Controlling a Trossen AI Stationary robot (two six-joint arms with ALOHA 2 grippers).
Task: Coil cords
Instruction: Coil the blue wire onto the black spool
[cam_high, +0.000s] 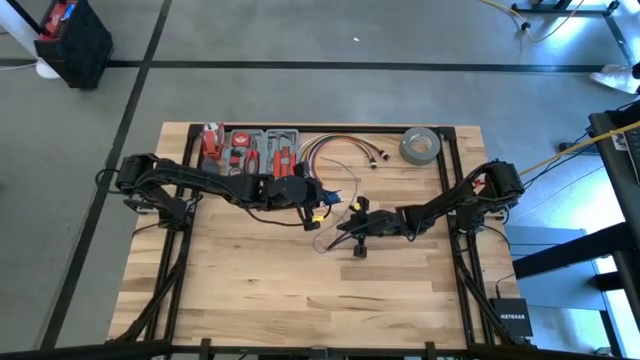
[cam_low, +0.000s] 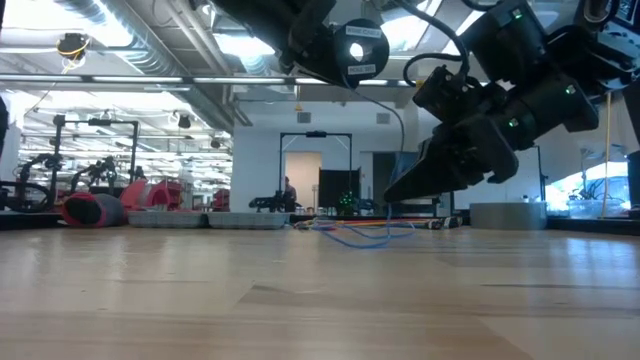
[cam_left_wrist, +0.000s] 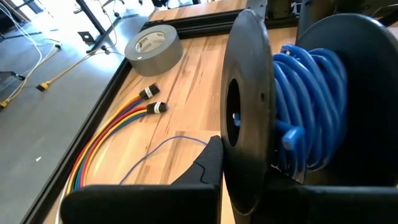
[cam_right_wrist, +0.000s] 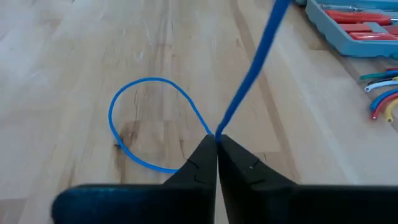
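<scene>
A thin blue wire (cam_right_wrist: 249, 74) runs from a black spool (cam_left_wrist: 245, 106) down to the table, where its free end lies in a loop (cam_right_wrist: 143, 124). Blue turns of it (cam_left_wrist: 308, 106) are wound on the spool. My left gripper (cam_high: 308, 197) holds the spool above the table's middle. In the left wrist view one finger (cam_left_wrist: 208, 165) shows beside the spool's flange; the spool hides the other. My right gripper (cam_right_wrist: 216, 142), low over the wood just right of the spool (cam_high: 345, 225), is shut on the wire. Black cords show along my arms. My left gripper carries the black spool clear of the table, its flange (cam_left_wrist: 231, 155) right against the visible finger. The spool hides the other finger and the place of contact. My right gripper pinches the thin blue wire (cam_right_wrist: 217, 132) between its two fingertips, at the spot where the loop crosses itself. The fingers slant down from the table's right side. From them the wire rises straight toward the spool, while the loop lies slack on the wood.
A grey tape roll (cam_high: 421, 146) lies at the far right. A bundle of red and yellow cables with plugs (cam_high: 335, 150) is spread along the far edge. A tool tray (cam_high: 250, 150) sits at the far left. The near half of the table (cam_high: 300, 290) is bare wood.
</scene>
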